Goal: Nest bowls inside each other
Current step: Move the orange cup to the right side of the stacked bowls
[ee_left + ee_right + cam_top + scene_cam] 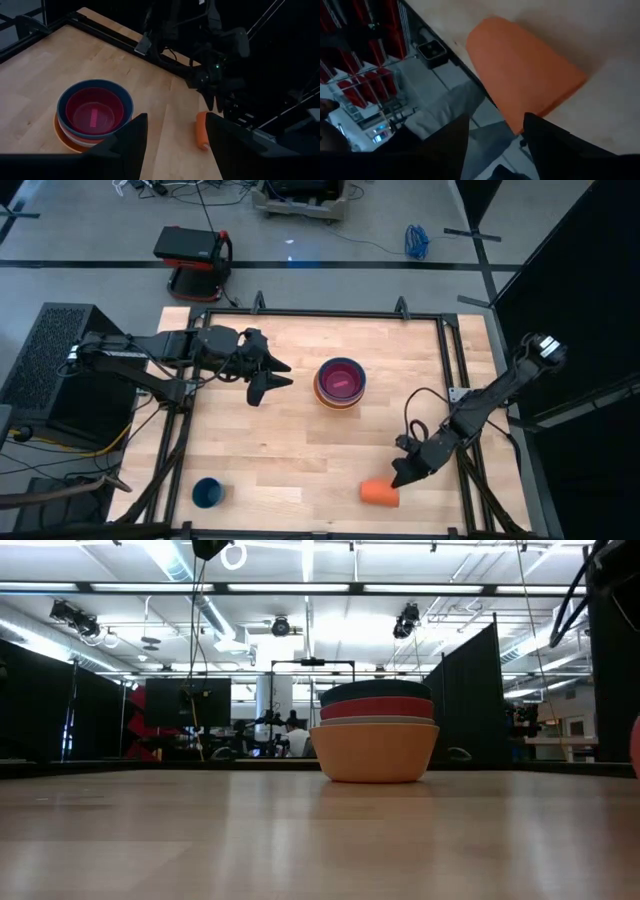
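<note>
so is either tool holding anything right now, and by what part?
Nothing is held. The left tool hangs open beside the bowl stack. The right tool is open next to the orange cup lying on its side, not gripping it.

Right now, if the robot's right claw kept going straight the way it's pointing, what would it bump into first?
Most likely the small orange cup lying on its side near the table's front edge. The right gripper, fingers apart, points at it from close by; in its wrist view the cup fills the space ahead. Whether they already touch is unclear.

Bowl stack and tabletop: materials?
Bowl stack: looks like moulded plastic, solid colours, smooth with a soft sheen; the low view shows thin even rims. Tabletop: light wood, probably sealed butcher-block, with visible plank seams and grain and a faint reflection under the bowls.
</note>
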`<state>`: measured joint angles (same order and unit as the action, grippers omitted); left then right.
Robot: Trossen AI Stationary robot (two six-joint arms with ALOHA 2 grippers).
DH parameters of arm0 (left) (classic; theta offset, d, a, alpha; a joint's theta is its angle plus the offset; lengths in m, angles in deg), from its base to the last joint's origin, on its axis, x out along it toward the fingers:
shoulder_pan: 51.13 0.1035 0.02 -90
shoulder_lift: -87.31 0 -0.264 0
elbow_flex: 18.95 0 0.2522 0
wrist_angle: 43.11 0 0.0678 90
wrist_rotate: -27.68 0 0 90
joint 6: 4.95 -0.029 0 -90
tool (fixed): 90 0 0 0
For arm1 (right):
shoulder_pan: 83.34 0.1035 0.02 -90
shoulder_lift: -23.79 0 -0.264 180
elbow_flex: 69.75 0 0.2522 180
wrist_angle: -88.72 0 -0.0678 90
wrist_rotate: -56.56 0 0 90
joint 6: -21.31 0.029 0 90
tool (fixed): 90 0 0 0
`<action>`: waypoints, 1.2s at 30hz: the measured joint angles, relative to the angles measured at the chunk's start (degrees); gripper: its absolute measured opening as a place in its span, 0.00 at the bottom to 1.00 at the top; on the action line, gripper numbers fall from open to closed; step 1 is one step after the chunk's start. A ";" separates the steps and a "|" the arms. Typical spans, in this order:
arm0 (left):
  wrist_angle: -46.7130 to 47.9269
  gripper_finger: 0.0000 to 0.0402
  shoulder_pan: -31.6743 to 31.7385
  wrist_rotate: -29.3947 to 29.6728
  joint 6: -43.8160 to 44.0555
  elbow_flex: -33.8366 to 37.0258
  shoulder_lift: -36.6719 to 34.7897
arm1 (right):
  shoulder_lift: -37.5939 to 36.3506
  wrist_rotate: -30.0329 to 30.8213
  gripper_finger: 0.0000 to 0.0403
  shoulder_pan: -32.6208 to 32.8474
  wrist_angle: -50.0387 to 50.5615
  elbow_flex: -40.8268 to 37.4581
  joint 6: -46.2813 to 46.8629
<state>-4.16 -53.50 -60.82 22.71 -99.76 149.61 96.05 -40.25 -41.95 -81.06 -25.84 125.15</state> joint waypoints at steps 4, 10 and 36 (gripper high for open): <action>0.00 0.47 0.00 0.00 0.04 0.00 0.00 | 2.01 1.57 0.44 2.13 -4.51 -0.33 2.47; 0.00 0.47 -0.01 0.01 0.68 0.00 0.00 | 7.67 1.00 0.44 4.81 -11.54 -0.46 5.31; 4.00 0.47 -4.03 -3.49 2.83 0.00 3.83 | 9.17 4.06 0.44 -0.27 -14.07 -0.44 -3.67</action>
<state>-0.16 -57.53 -64.32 25.54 -99.76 153.44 105.22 -36.18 -42.22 -95.14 -26.28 121.48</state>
